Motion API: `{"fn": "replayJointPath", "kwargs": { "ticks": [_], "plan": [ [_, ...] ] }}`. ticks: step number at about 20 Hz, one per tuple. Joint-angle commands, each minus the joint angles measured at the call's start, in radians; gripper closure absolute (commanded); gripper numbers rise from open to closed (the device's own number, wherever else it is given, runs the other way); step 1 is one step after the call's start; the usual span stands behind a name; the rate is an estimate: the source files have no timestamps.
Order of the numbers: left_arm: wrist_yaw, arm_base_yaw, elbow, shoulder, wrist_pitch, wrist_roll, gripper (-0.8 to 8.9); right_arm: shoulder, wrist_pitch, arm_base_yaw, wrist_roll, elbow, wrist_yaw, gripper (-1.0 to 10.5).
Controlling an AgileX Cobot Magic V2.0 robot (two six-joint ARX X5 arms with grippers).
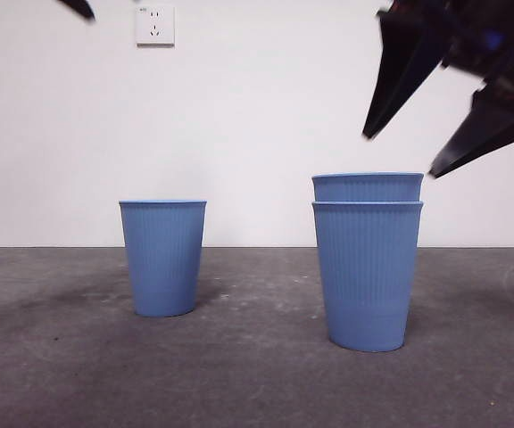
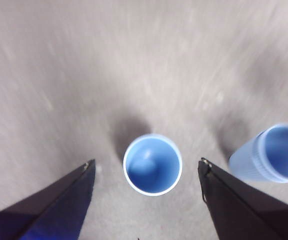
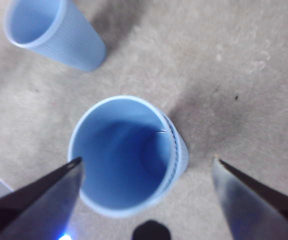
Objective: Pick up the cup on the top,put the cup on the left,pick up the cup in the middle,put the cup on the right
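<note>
Table (image 1: 257,374): stacked cups (image 1: 367,259) beneath right claw (image 1: 400,152).

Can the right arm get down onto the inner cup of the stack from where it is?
Probably yes: the right end effector hangs open above the inner cup, whose rim stands proud of the outer cup, with nothing between them.

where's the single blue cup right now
In the front view the single cup stands upright on the table, left of the two stacked cups and apart from them, below the wall socket.
</note>
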Motion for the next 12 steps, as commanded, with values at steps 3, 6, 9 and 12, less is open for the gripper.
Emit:
{"fn": "replayJointPath", "kwargs": {
  "ticks": [3,6,9,12],
  "plan": [
    [-0.003,-0.004,-0.003,-0.126,0.0,0.005,4.67,0.046,0.029,0.03,0.025,0.002,0.072,6.7],
    [-0.005,-0.004,-0.003,-0.187,0.004,0.005,4.67,0.047,0.033,0.035,0.032,0.002,0.076,6.9],
    [-0.003,-0.004,-0.003,-0.221,-0.014,0.005,4.67,0.055,0.023,0.036,0.04,0.002,0.075,7.5],
    [-0.003,-0.004,-0.003,-0.244,-0.026,0.005,4.67,0.07,0.022,0.035,0.04,0.002,0.076,7.5]
  ]
}}
